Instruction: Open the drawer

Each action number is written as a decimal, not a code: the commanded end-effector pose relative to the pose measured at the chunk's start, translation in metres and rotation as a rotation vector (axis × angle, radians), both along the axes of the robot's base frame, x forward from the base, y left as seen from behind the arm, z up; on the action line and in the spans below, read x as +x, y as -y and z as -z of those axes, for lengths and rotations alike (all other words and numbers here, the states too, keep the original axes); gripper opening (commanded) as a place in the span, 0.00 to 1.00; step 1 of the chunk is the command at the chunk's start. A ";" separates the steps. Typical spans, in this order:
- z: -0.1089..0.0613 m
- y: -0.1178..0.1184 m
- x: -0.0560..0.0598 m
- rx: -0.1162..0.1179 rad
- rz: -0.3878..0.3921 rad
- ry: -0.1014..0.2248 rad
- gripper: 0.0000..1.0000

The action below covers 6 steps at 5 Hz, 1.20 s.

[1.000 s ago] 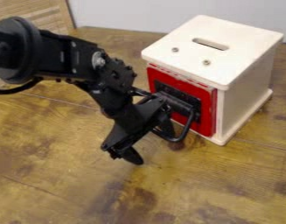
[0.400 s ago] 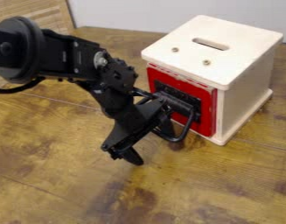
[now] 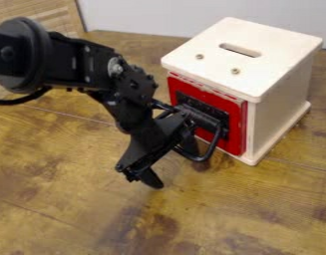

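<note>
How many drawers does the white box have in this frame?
1: a red drawer on the front face of the white box, with the end effector at its black handle. The back and far side are hidden.

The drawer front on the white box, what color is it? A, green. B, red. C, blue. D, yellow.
B: the drawer front is red, set in the side of the white box, with the black handle sticking out toward the tool.
</note>
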<state>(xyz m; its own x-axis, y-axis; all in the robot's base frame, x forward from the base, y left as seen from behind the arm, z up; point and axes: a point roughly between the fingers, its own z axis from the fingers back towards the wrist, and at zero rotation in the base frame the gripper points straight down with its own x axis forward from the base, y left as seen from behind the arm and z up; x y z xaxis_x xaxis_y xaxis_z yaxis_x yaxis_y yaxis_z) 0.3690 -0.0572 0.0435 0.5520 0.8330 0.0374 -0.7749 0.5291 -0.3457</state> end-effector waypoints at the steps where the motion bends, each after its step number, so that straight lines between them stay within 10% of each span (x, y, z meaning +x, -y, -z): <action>1: -0.009 -0.006 0.001 0.013 -0.002 0.010 1.00; 6: -0.009 -0.010 0.005 0.006 -0.050 -0.012 1.00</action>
<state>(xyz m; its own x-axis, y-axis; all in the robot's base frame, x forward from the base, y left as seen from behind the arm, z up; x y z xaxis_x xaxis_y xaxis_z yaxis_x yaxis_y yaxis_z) 0.3699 -0.0568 0.0424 0.5169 0.8559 0.0128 -0.8081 0.4929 -0.3226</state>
